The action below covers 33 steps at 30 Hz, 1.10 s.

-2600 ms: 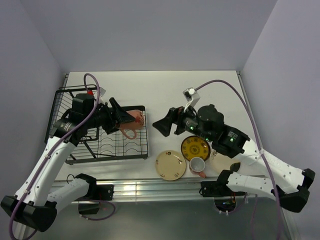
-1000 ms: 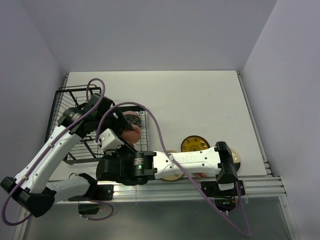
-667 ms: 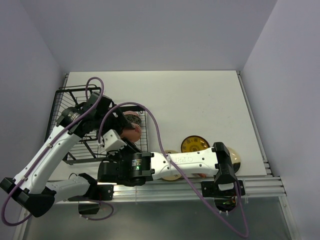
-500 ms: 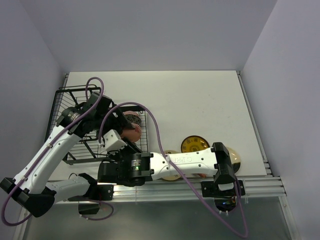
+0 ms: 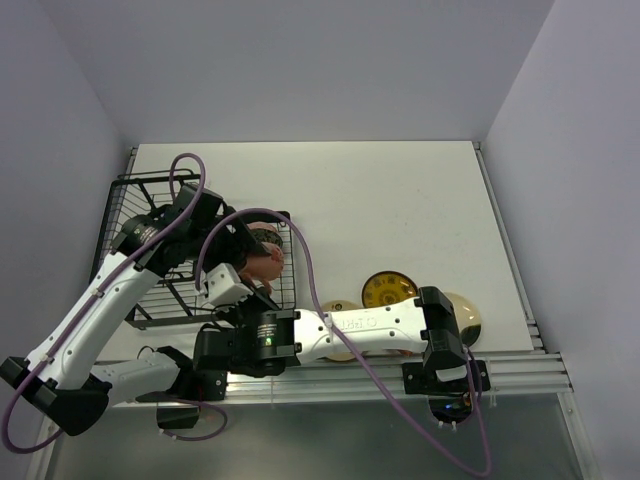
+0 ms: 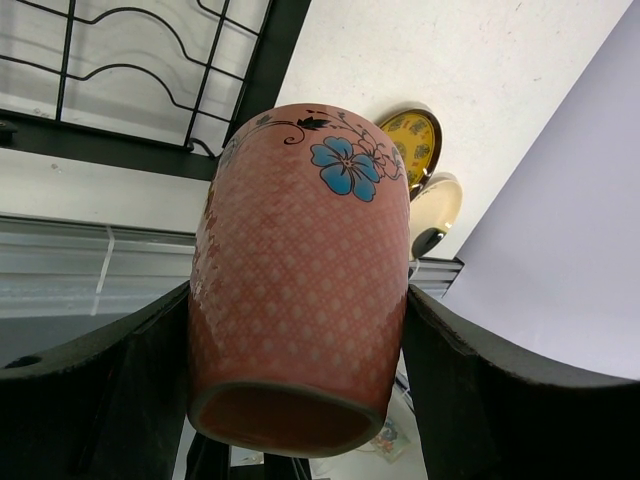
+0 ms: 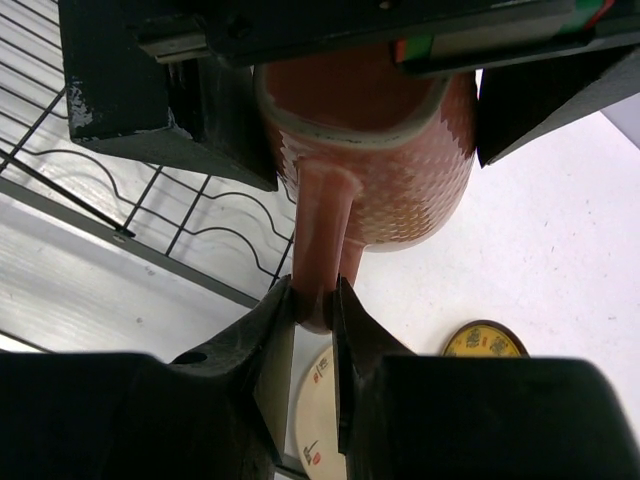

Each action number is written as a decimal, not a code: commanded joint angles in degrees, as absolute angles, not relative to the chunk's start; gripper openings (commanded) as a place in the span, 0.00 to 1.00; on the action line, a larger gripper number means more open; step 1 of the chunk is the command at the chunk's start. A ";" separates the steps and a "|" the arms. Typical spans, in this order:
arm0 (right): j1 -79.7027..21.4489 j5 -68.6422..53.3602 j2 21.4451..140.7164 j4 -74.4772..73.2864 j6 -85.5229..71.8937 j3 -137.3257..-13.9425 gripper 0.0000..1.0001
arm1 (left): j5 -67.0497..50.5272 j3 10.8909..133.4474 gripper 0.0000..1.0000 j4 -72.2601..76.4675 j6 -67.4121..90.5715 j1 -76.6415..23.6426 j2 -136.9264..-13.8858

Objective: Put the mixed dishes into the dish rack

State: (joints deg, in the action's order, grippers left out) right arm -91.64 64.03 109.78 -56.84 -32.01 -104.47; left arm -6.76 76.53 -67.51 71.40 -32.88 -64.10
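Right now both arms meet at one pinkish-orange mug (image 5: 268, 252). It hangs over the dish rack (image 5: 175, 300), just inside the rack's edge that faces the loose plates. The left hand (image 6: 300, 350) clamps the mug's body with one dark finger (image 6: 110, 390) pressed on each flank. In the left wrist view the blue flower on the mug wall shows, with the rack's wavy wires beyond it.

The right hand (image 7: 313, 315) reaches in from the plates' side of the rack and pinches the mug's handle (image 7: 318, 230) between its two fingertips (image 7: 272, 340), tight on the strap. Whether the mug touches the rack's wires cannot be told.

Beside the rack, on the white bench (image 5: 400, 190), the mustard-yellow plate (image 5: 390, 288) lies flat and apart from the rack. A cream plate (image 5: 466, 318) peeks out farther from the rack, partly under the right arm. A second cream plate (image 7: 315, 405) lies nearer the rack than the yellow one and is mostly covered by that arm from above.
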 commanded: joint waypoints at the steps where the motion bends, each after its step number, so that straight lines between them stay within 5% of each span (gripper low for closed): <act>1: -90.97 69.17 110.04 -56.16 -33.31 -104.50 0.00 | -9.23 77.96 0.00 -65.65 72.60 -33.75 -62.14; 7: -90.79 67.77 107.32 -51.25 -31.82 -101.08 0.00 | -10.19 77.26 0.01 -63.64 71.98 -33.75 -61.79; 9: -90.79 66.71 104.42 -46.87 -29.98 -97.66 0.00 | -10.55 76.38 0.20 -62.93 71.98 -33.75 -61.61; 10: -90.79 66.45 102.85 -45.80 -29.62 -95.99 0.00 | -10.89 76.12 0.45 -62.41 72.07 -33.75 -61.52; 13: -90.70 65.57 101.17 -43.16 -28.65 -94.22 0.00 | -10.28 75.41 0.61 -62.14 71.90 -33.66 -61.44; 25: -89.65 61.88 94.49 -32.00 -23.47 -85.96 0.00 | -12.30 73.30 0.88 -60.47 71.19 -33.66 -61.44; 27: -89.21 61.70 93.69 -29.72 -22.24 -85.08 0.00 | -12.48 73.04 0.99 -60.38 71.02 -33.75 -61.52; 33: -88.16 59.77 93.08 -26.37 -20.13 -83.94 0.00 | -11.25 73.74 0.99 -61.43 70.32 -33.75 -62.22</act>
State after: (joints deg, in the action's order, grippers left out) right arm -88.64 57.34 96.86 -33.17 -21.96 -83.72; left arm -11.40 72.97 -62.02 71.20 -33.47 -62.50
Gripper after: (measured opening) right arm 0.237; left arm 0.991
